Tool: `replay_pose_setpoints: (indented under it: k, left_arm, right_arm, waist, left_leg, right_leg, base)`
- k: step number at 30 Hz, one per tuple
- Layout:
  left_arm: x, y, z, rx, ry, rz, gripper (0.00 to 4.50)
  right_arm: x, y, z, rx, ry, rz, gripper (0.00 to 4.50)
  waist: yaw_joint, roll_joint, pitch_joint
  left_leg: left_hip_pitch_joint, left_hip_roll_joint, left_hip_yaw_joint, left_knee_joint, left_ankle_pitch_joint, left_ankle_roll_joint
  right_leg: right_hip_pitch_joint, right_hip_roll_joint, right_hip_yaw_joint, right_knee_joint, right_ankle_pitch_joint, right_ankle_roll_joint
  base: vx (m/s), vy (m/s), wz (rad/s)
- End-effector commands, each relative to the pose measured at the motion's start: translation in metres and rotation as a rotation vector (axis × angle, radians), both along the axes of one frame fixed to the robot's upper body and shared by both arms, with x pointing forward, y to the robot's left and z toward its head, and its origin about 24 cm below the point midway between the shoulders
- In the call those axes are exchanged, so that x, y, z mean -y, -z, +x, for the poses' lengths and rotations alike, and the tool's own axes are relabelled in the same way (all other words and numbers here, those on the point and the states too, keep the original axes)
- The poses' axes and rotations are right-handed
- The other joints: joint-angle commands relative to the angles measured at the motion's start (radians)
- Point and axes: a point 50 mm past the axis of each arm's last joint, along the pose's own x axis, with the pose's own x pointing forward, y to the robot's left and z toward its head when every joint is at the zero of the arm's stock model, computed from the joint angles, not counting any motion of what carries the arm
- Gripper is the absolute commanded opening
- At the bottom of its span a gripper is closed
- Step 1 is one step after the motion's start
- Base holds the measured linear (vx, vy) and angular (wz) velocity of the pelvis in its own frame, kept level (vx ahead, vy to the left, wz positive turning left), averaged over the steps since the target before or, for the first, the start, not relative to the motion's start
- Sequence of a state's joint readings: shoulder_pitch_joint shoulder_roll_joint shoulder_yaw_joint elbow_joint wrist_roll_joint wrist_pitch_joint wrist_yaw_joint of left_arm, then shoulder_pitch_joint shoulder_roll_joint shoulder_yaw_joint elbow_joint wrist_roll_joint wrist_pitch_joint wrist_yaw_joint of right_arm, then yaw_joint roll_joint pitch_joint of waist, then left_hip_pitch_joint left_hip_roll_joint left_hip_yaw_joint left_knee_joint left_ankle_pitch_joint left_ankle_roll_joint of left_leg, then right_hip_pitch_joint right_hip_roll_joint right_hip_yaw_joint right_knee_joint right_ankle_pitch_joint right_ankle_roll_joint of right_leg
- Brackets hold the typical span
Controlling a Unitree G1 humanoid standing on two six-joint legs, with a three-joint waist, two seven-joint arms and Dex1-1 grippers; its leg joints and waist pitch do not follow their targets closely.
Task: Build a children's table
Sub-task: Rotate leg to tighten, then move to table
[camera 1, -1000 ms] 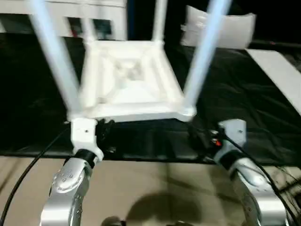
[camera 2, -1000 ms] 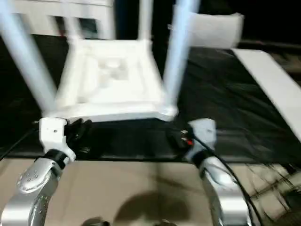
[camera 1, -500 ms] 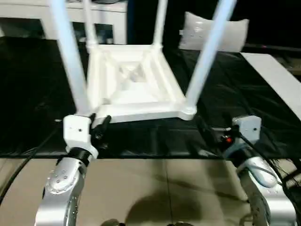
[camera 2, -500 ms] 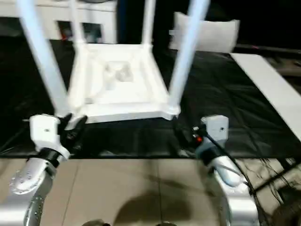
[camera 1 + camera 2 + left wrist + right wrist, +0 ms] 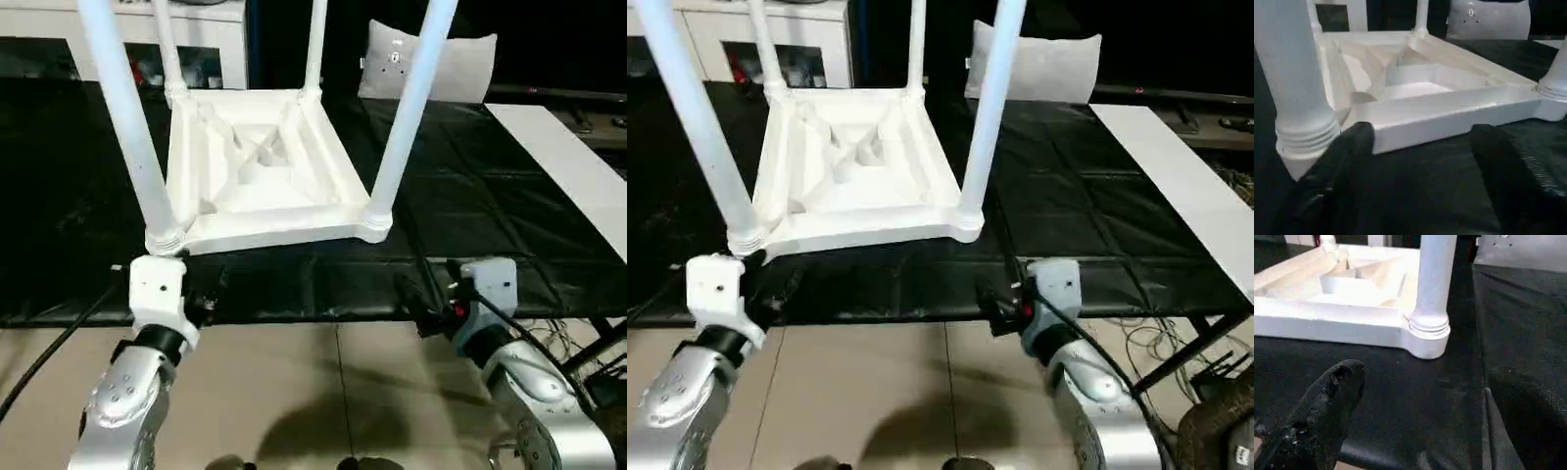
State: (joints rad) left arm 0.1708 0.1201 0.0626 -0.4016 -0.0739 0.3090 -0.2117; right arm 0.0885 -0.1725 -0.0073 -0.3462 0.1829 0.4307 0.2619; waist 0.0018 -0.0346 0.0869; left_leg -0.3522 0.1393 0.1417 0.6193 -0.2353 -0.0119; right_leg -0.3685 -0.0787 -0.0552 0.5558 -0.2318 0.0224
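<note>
I see the table (image 5: 260,171) upside down, 4 legs in. Looks light, stiff, smooth plastic; I'd grip a leg (image 5: 132,127) near its socket. Left gripper (image 5: 1420,147) and right gripper (image 5: 416,305) both open, empty.

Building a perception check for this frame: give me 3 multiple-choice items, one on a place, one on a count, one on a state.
1. Where does the grey pillow lie?
A. behind the table, at the far edge of the black mat
B. on the floor by the robot
C. on the table's underside

2. How many legs stand in the children's table?
A. two
B. three
C. four

3. How does the left gripper stand?
A. shut on a leg
B. open, holding nothing
C. shut on the table's rim

Key: 1 A, it leans past the table's far side. 2 C, the head views show a leg rising from each corner socket. 3 B, the left wrist view shows both fingers apart with bare black mat between them.
</note>
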Motion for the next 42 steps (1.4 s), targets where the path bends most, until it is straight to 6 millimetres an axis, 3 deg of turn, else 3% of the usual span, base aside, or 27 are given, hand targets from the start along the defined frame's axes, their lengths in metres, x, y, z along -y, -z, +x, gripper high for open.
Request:
replay_pose_setpoints:
  k: [1,3,4,5,6,8,10,11,14,15,16,17,18,20,22,24,25,27,29,30,31,33,34,36,39,41,42]
  left_arm:
    - [0.004,-0.006,0.000,0.021,0.015,0.005,3.99]
    - [0.006,-0.007,0.002,0.017,0.032,0.016,4.08]
    - [0.007,-0.006,0.002,0.014,0.038,0.020,4.14]
    - [0.007,-0.004,0.000,0.002,0.041,0.027,4.26]
    - [0.007,-0.003,-0.001,-0.002,0.040,0.029,4.26]
    - [0.007,-0.003,-0.001,-0.009,0.048,0.030,4.40]
    - [0.008,-0.004,0.001,-0.011,0.066,0.029,4.40]
    - [0.008,-0.004,0.003,-0.012,0.071,0.027,4.40]
    - [0.009,-0.002,0.002,-0.017,0.073,0.025,4.40]
    - [0.010,-0.002,0.002,-0.018,0.074,0.025,4.40]
    - [0.012,-0.002,0.003,-0.016,0.089,0.032,4.40]
    - [0.013,-0.003,0.004,-0.016,0.094,0.034,4.40]
    - [0.015,-0.003,0.005,-0.015,0.112,0.039,4.40]
    - [0.015,-0.002,0.005,-0.016,0.120,0.040,4.40]
    - [0.015,0.000,0.002,-0.025,0.133,0.045,4.40]
    - [0.017,-0.001,0.003,-0.025,0.157,0.055,4.40]
    - [0.017,-0.001,0.005,-0.024,0.164,0.059,4.40]
    - [0.017,-0.001,0.005,-0.022,0.169,0.063,4.40]
    - [0.016,0.000,0.004,-0.024,0.167,0.064,4.40]
    - [0.016,0.000,0.003,-0.025,0.165,0.063,4.40]
    - [0.016,0.001,0.003,-0.026,0.165,0.063,4.40]
    - [0.016,0.001,0.003,-0.026,0.169,0.065,4.40]
    - [0.016,0.000,0.004,-0.025,0.173,0.066,4.40]
    - [0.015,0.001,0.006,-0.026,0.188,0.071,4.40]
    - [0.014,0.002,0.006,-0.029,0.189,0.074,4.40]
    - [0.015,0.002,0.007,-0.026,0.193,0.076,4.40]
    - [0.016,0.001,0.010,-0.023,0.203,0.078,4.40]
  right_arm:
    - [0.006,-0.006,0.004,0.027,0.039,0.004,4.50]
    - [0.005,-0.005,0.006,0.029,0.027,-0.014,4.50]
    - [0.004,-0.005,0.006,0.031,0.023,-0.022,4.50]
    - [0.004,-0.005,0.004,0.033,0.019,-0.023,4.50]
    - [0.004,-0.005,0.003,0.032,0.019,-0.019,4.50]
    - [0.005,-0.005,0.002,0.029,0.027,0.000,4.50]
    - [0.004,-0.004,0.003,0.030,0.022,-0.012,4.50]
    - [0.004,-0.004,0.003,0.035,0.021,-0.030,4.50]
    - [0.005,-0.005,0.001,0.045,0.027,-0.033,4.50]
    - [0.005,-0.005,0.000,0.046,0.029,-0.026,4.50]
    - [0.006,-0.005,0.001,0.047,0.030,-0.020,4.50]
    - [0.006,-0.005,0.001,0.048,0.030,-0.021,4.50]
    - [0.007,-0.005,0.001,0.050,0.021,-0.032,4.50]
    - [0.007,-0.004,0.001,0.052,0.015,-0.037,4.50]
    - [0.010,-0.003,-0.001,0.059,0.021,-0.047,4.50]
    - [0.013,-0.005,0.003,0.071,0.042,-0.044,4.50]
    - [0.013,-0.005,0.005,0.073,0.040,-0.051,4.50]
    - [0.012,-0.004,0.005,0.078,0.031,-0.070,4.50]
    - [0.012,-0.004,0.003,0.084,0.027,-0.085,4.50]
    - [0.012,-0.003,0.001,0.082,0.031,-0.073,4.50]
    - [0.012,-0.002,-0.001,0.080,0.034,-0.062,4.50]
    - [0.013,-0.001,-0.002,0.076,0.035,-0.058,4.50]
    - [0.012,0.000,-0.003,0.074,0.028,-0.064,4.50]
    - [0.012,0.001,-0.004,0.075,0.017,-0.086,4.50]
    - [0.017,0.000,-0.005,0.082,0.041,-0.084,4.50]
    - [0.019,-0.001,-0.003,0.087,0.044,-0.089,4.50]
    - [0.019,-0.001,0.000,0.092,0.034,-0.103,4.50]
  waist:
    - [-0.009,0.035,-0.013]
    - [0.065,0.026,-0.009]
    - [0.062,0.002,-0.018]
    - [0.066,-0.029,-0.007]
    - [0.086,-0.031,-0.022]
    - [0.101,-0.014,-0.015]
    - [0.085,0.022,-0.020]
    - [0.043,0.038,-0.028]
    - [0.007,0.054,-0.066]
    - [-0.012,0.032,-0.073]
    - [-0.008,0.019,-0.066]
    - [0.023,-0.014,-0.061]
    - [0.051,-0.016,-0.072]
    - [0.059,-0.001,-0.069]
    - [0.022,0.058,-0.077]
    - [-0.009,0.061,-0.090]
    - [-0.015,0.053,-0.097]
    - [-0.003,0.034,-0.069]
    - [0.008,-0.021,-0.065]
    - [0.045,-0.043,-0.064]
    - [0.049,-0.044,-0.064]
    - [0.063,-0.021,-0.052]
    - [0.063,-0.021,-0.052]
    - [0.034,0.048,-0.033]
    - [-0.012,0.062,-0.065]
    - [-0.019,0.050,-0.068]
    - [-0.003,0.033,-0.065]
  left_leg:
    - [0.008,0.098,-0.050,-0.205,-0.920,-0.115]
    - [-0.027,0.119,0.023,-0.249,-0.956,-0.034]
    - [0.004,0.110,0.026,-0.200,-0.870,-0.047]
    - [0.088,0.029,0.011,0.072,-0.451,-0.013]
    - [-0.017,-0.003,-0.051,0.121,-0.099,0.057]
    - [-0.033,0.033,-0.056,0.039,-0.086,0.023]
    - [0.046,0.056,-0.041,-0.085,-0.266,0.033]
    - [0.088,0.114,-0.092,-0.131,-0.449,0.027]
    - [0.155,0.133,-0.155,-0.136,-0.374,0.204]
    - [0.141,0.120,-0.141,-0.117,-0.221,0.361]
    - [0.107,0.094,-0.108,-0.107,-0.197,0.357]
    - [0.012,-0.009,-0.016,-0.032,-0.185,0.277]
    - [-0.076,-0.001,-0.039,0.055,-0.075,0.205]
    - [-0.102,0.019,-0.055,0.037,0.032,0.120]
    - [0.043,0.084,-0.102,-0.085,0.098,0.204]
    - [0.167,0.167,-0.209,-0.098,-0.062,0.417]
    - [0.180,0.175,-0.220,-0.087,0.026,0.494]
    - [0.103,0.133,-0.126,-0.094,0.147,0.519]
    - [0.031,0.009,-0.040,-0.068,-0.115,0.335]
    - [0.008,-0.041,-0.025,0.038,-0.197,0.206]
    - [-0.013,-0.018,-0.049,0.072,-0.142,0.157]
    - [-0.047,0.005,-0.070,0.058,-0.031,0.061]
    - [-0.047,0.005,-0.070,0.058,-0.031,0.061]
    - [0.009,0.054,-0.070,-0.096,-0.225,0.051]
    - [0.111,0.101,-0.132,-0.132,-0.340,0.163]
    - [0.101,0.074,-0.120,-0.108,-0.184,0.301]
    - [0.039,0.018,-0.069,-0.070,-0.075,0.330]
  right_leg:
    - [0.042,0.002,-0.051,-0.026,-0.491,-0.027]
    - [0.096,0.005,-0.011,0.182,-0.264,-0.032]
    - [0.083,-0.025,0.029,0.130,-0.486,-0.023]
    - [-0.031,-0.167,0.090,-0.137,-1.100,-0.046]
    - [0.088,-0.198,0.181,-0.149,-1.102,-0.128]
    - [0.118,-0.144,0.113,-0.107,-0.857,-0.181]
    - [0.077,-0.026,0.037,-0.055,-0.584,-0.227]
    - [0.046,0.012,0.014,0.014,-0.406,-0.206]
    - [0.003,0.006,0.007,0.088,-0.100,-0.103]
    - [-0.004,-0.025,0.024,0.077,-0.025,-0.048]
    - [0.019,-0.043,0.041,0.039,0.005,-0.060]
    - [0.115,-0.082,0.119,-0.042,-0.003,-0.145]
    - [0.212,-0.170,0.176,-0.084,-0.138,-0.217]
    - [0.216,-0.116,0.134,-0.064,-0.094,-0.280]
    - [0.108,0.036,-0.001,0.021,-0.093,-0.186]
    - [-0.020,0.016,0.004,0.144,-0.195,-0.074]
    - [-0.051,0.005,0.010,0.165,-0.176,-0.018]
    - [-0.077,-0.007,0.028,0.168,-0.029,0.045]
    - [0.018,-0.040,0.084,0.013,0.016,-0.007]
    - [0.079,-0.136,0.186,-0.078,-0.444,-0.018]
    - [0.108,-0.183,0.195,-0.094,-0.602,-0.073]
    - [0.121,-0.145,0.165,-0.083,-0.570,-0.224]
    - [0.121,-0.145,0.165,-0.083,-0.570,-0.224]
    - [0.070,-0.006,0.037,-0.040,-0.483,-0.229]
    - [0.025,0.005,0.005,0.040,-0.127,-0.236]
    - [0.032,-0.018,0.015,0.030,-0.026,-0.221]
    - [0.093,-0.050,0.055,-0.010,0.034,-0.249]
  base:
    - [0.000,0.000,0.00]
    - [0.000,0.000,0.00]
    - [0.041,-0.089,0.05]
    - [0.086,-0.099,-0.12]
    - [0.086,-0.099,-0.12]
    - [0.141,0.004,-0.01]
    - [0.088,0.044,0.18]
    - [0.057,0.058,0.09]
    - [0.105,0.034,0.04]
    - [0.137,0.008,0.04]
    - [0.131,-0.032,0.09]
    - [0.169,-0.051,0.06]
    - [0.169,-0.051,0.06]
    - [0.146,-0.001,-0.07]
    - [0.157,0.015,-0.05]
    - [0.207,0.022,0.06]
    - [0.150,-0.011,0.09]
    - [0.107,-0.029,0.08]
    - [0.060,-0.068,0.04]
    - [0.046,-0.093,0.03]
    - [0.063,-0.097,-0.04]
    - [0.090,-0.045,-0.10]
    - [0.084,-0.006,0.00]
    - [0.079,0.049,-0.05]
    - [0.089,0.066,0.12]
    - [0.118,0.036,0.05]
    - [0.113,0.025,0.05]
